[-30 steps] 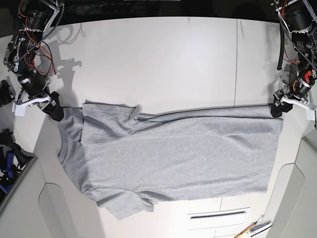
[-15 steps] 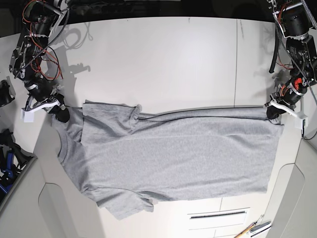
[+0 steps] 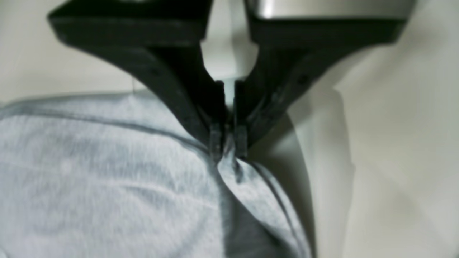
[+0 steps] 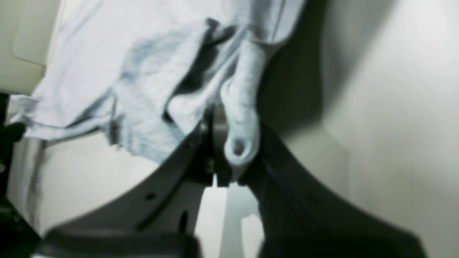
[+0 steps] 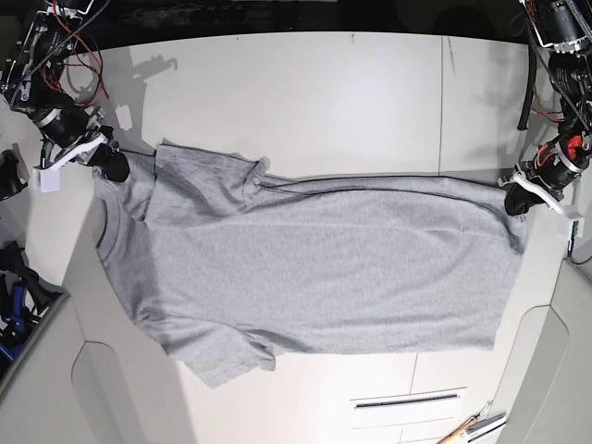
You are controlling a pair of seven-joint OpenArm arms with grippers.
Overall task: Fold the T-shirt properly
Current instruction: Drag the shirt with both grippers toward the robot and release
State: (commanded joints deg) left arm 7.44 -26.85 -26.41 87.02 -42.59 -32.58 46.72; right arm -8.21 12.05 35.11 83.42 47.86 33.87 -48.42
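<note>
Left end effector (image 3: 228, 145) pinching T-shirt (image 5: 314, 268), right end effector (image 4: 229, 143) likewise

We are seeing a white table (image 5: 305, 102) carrying a grey T-shirt (image 5: 314, 268), which is lying spread flat between our two grippers, its sleeves and collar sitting toward our right gripper (image 5: 113, 166).

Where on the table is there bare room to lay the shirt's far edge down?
The widest bare patch of the table lies beyond the T-shirt, between the right tool and the left tool. A narrower strip runs along the near edge by the slot. The middle is fully covered by cloth.
</note>
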